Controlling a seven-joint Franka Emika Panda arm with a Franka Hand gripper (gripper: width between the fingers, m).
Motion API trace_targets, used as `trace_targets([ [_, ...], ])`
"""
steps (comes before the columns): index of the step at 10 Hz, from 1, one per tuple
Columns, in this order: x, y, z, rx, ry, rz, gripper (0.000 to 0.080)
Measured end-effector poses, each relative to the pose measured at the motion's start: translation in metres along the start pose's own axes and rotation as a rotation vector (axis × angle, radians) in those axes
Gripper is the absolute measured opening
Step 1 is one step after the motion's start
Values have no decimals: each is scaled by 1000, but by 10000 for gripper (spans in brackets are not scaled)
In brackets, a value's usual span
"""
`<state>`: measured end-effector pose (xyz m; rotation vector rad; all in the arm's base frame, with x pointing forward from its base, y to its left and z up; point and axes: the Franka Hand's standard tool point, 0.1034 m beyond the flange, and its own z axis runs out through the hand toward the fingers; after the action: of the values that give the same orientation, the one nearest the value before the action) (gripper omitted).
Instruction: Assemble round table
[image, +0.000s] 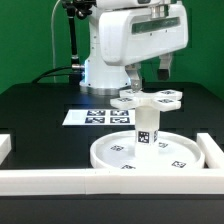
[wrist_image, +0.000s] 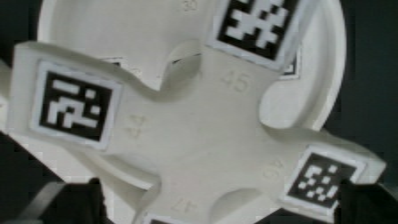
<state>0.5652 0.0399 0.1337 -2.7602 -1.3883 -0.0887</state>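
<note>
The large rimmed round disc lies at the front of the table. The short cylindrical leg stands upright in its middle. The cross-shaped foot piece sits on top of the leg. In the wrist view the foot piece fills the frame, with its square tags showing. My gripper hangs just above and behind the foot piece, at its far arm. Its fingertips do not grip the foot piece.
The marker board lies flat behind the disc. Long white border bars run along the front and on both sides. The robot's white base stands at the back.
</note>
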Motion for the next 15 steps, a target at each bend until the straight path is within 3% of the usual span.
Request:
trace_targets([
  [4,0,6,2,-50,-5,-267,649],
  [11,-8,3,24,-21,-31,-287,649],
  [15,-11,3,29,-15,-37,-271,649],
])
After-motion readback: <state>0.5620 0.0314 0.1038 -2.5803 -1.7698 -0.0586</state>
